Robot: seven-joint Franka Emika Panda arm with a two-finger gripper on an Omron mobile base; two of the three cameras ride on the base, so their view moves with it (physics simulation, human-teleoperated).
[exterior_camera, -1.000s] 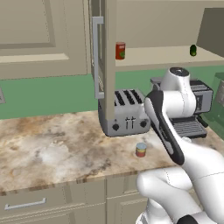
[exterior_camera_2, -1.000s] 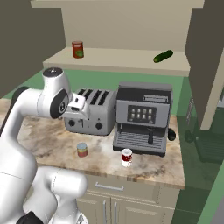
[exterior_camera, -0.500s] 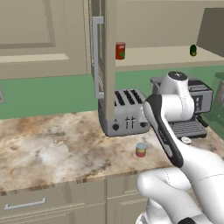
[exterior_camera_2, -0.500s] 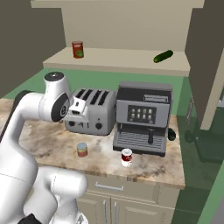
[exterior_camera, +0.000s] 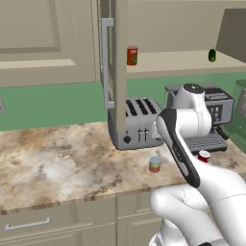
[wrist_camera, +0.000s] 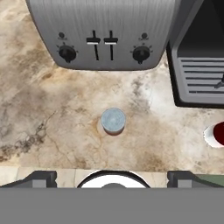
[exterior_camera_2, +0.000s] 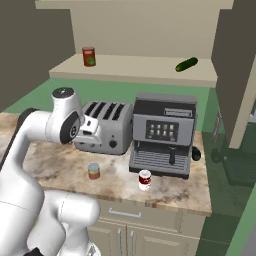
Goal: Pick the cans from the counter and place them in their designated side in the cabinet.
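in the hand view, bare counter point(wrist_camera: 52, 127) rings the silvery-topped can point(wrist_camera: 113, 120) from 3 round through 6 to 9 o'clock, giving clear passage. at 12 o'clock the toaster point(wrist_camera: 103, 33) blocks the way, and the coffee machine point(wrist_camera: 199, 65) crowds 2 o'clock beside the red-and-white can point(wrist_camera: 216, 134).

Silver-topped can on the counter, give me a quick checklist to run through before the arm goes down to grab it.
1. Gripper open: ok, fingertips stand wide apart at the bottom of the hand view.
2. Nothing held: ok, no object between the fingertips.
3. Silver-topped can upright on the counter: ok, its round lid faces the hand camera.
4. Can lined up with the hand: ok, roughly centred above the fingertips.
5. Room around the can: ok, toaster and dark red can stand apart from it.
6. Cabinet open: ok, shelf is exposed.
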